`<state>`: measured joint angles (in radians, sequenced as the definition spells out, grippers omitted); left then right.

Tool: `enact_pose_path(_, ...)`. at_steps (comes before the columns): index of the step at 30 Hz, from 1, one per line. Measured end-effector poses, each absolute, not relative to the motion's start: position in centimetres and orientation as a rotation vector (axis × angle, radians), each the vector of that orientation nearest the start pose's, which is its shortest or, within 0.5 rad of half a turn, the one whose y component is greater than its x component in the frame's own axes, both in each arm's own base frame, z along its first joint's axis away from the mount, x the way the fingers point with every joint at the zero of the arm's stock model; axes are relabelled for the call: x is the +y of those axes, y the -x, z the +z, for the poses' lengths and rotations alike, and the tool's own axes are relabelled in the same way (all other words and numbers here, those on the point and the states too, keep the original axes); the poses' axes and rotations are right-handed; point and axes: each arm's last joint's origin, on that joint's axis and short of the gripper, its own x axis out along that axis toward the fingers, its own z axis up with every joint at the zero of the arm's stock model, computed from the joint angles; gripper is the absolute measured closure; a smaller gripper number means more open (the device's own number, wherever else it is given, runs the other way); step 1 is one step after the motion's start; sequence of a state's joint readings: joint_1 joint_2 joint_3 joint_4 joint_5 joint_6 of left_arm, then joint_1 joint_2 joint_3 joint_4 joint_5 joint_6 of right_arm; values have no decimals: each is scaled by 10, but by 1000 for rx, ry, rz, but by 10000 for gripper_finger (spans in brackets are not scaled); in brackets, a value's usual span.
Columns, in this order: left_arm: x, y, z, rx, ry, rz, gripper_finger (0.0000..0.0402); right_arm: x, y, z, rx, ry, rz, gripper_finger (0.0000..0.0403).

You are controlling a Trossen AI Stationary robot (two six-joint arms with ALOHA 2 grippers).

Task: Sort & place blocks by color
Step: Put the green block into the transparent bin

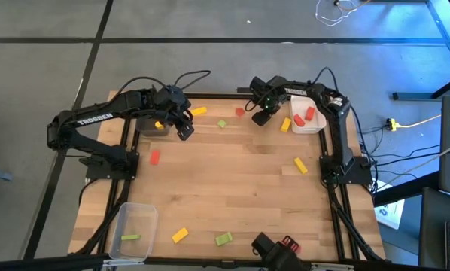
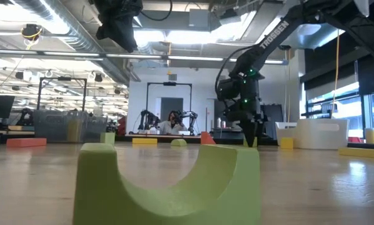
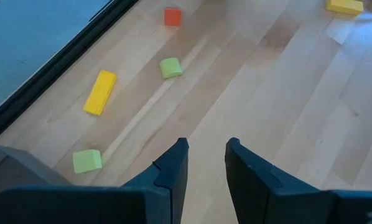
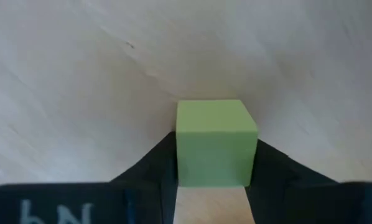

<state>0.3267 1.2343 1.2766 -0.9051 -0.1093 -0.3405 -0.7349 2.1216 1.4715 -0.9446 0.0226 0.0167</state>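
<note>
Two arms reach over the far half of the wooden table (image 1: 232,181) in the high view. The left arm is folded at its elbow and extends toward the far edge; the left gripper (image 1: 184,130) hangs just beside the dark grey tray (image 1: 145,128). The right arm bends inward from the right side; the right gripper (image 1: 261,117) sits beside the white tray (image 1: 317,126), which contains red blocks (image 1: 309,114). A yellow bar (image 1: 199,111), a small green piece (image 1: 221,123) and a red cube (image 1: 239,112) lie between the two grippers. A red block (image 1: 154,156) and a yellow block (image 1: 300,165) lie mid-table. The clear tray (image 1: 142,218) at the near left corner holds a green bar (image 1: 130,237); another yellow block (image 1: 180,235) and an arched green block (image 1: 223,239) lie near the front edge.

Low view: the arched green block (image 2: 168,181) fills the foreground. The right arm descends steeply, and the right gripper (image 2: 251,134) points down at the tabletop.

Left wrist view: the left gripper (image 3: 206,162) has its fingers apart, nothing between them, above bare wood. The yellow bar (image 3: 99,92), the small green piece (image 3: 170,67) and the red cube (image 3: 172,17) lie beyond it.

Right wrist view: the right gripper (image 4: 216,177) is clamped on a light green cube (image 4: 216,140), one finger against each side, directly over the table surface.
</note>
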Motion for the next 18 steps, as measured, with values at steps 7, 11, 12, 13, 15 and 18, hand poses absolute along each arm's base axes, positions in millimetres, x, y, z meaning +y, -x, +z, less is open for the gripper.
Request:
enact_pose_path(7,79,-224,350,788,407,553,305,-267,-294,142,1492,-572,-606,269)
enact_pose_path(11,79,-224,350,790,401,550,305,-269,-302,162,1430,-673,-498,269)
enact_pose_path(12,79,-224,350,792,392,546,305,-269,-305,168,1402,-705,-452,269)
enact_pose_path(13,79,-224,350,797,375,539,305,-268,-309,174,1377,-726,-401,269)
enact_pose_path(15,79,-224,350,814,306,511,305,-265,-316,188,1336,-743,-296,269)
enact_pose_path(18,80,-224,350,859,116,424,305,-256,-328,207,1297,-728,-186,269)
